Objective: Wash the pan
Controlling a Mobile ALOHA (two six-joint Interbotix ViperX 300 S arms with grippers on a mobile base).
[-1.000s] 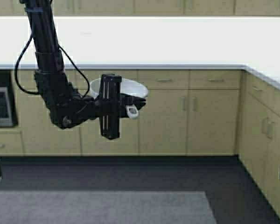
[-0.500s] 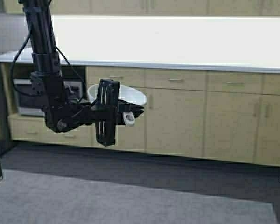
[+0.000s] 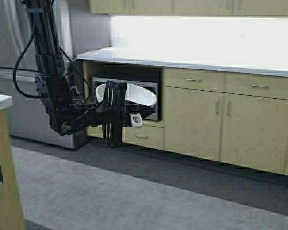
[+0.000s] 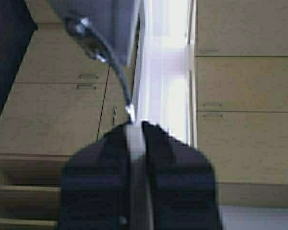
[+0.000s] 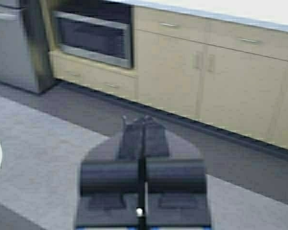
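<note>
The small white pan (image 3: 134,95) hangs in the air in front of the cabinets, about level with the built-in oven. My left gripper (image 3: 130,115) is shut on its short cream handle (image 3: 136,120), whose end with the hole pokes out past the fingers. In the left wrist view the handle (image 4: 136,143) runs between the shut jaws of the left gripper (image 4: 136,127), and the pan's body (image 4: 105,19) is beyond them. My right gripper (image 5: 144,120) is shut and empty, parked low over the floor.
A white counter (image 3: 197,58) runs along beige cabinets (image 3: 225,120). A built-in oven (image 3: 151,98) sits under it, and a steel fridge (image 3: 14,96) stands at the left. A counter corner (image 3: 0,143) is close at my left. A grey rug (image 3: 110,191) covers the floor.
The robot has moved: the whole scene has shifted right, bringing the oven, the fridge and a near counter corner into view. The left gripper still holds the pan the same way.
</note>
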